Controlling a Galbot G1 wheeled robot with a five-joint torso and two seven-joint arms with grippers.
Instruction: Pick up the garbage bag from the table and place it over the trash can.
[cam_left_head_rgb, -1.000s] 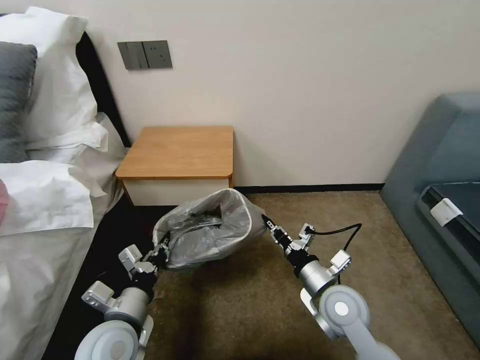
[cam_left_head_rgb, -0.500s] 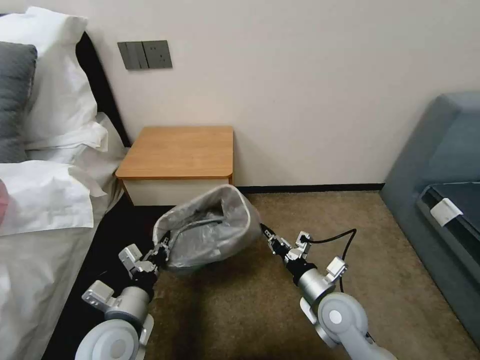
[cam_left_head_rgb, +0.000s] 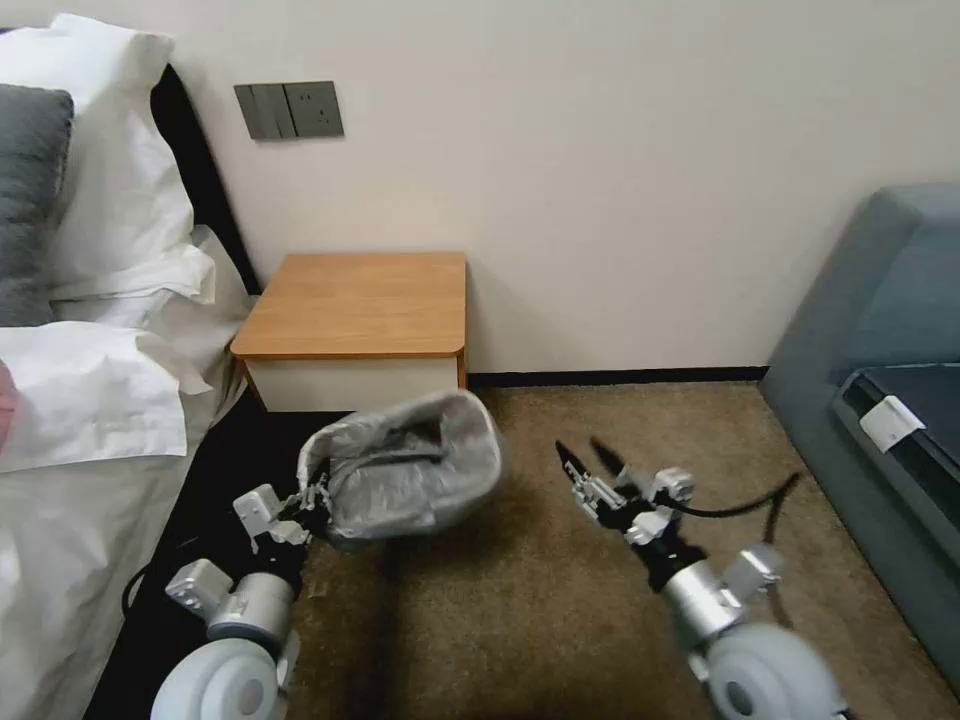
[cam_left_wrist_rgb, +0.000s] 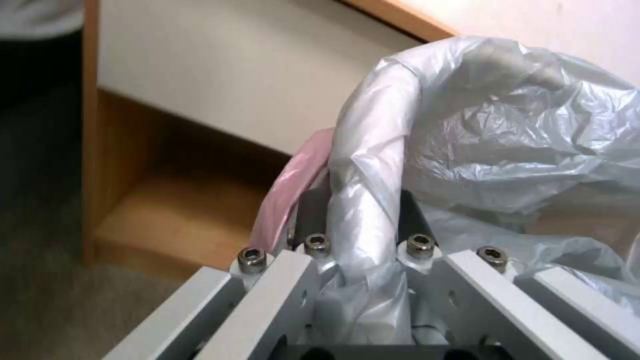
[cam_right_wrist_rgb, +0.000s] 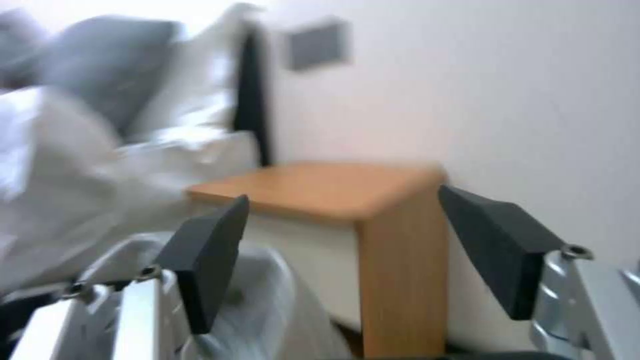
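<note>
Garbage bag (cam_left_head_rgb: 410, 470) sits draped over the trash can (cam_left_head_rgb: 440, 500) held above the carpet (cam_left_head_rgb: 520, 620), right in front of the wooden worktop (cam_left_head_rgb: 355, 305), its crinkly grey plastic wrapped around the rim with the mouth gaping upward. The can itself is hidden under the plastic, so its shape only reads through the bag. On the bed side, the left pincer (cam_left_head_rgb: 315, 497) is clamped on the bag's edge; in the left wrist view its fingers (cam_left_wrist_rgb: 313, 215) squeeze a twisted rope of plastic (cam_left_wrist_rgb: 363, 200), with the pinkish edge (cam_left_wrist_rgb: 293, 185) peeking out just beside them. Over on the sofa side, the right pincer (cam_left_head_rgb: 590, 462) hangs apart from the bag, fingers spread wide and holding nothing; in the right wrist view the dark pads (cam_right_wrist_rgb: 207, 257) frame the worktop's corner (cam_right_wrist_rgb: 393, 200). White pillows (cam_left_head_rgb: 110, 200) and bedding lie beside the worktop, and a grey sofa (cam_left_head_rgb: 880, 400) stands well apart.
</note>
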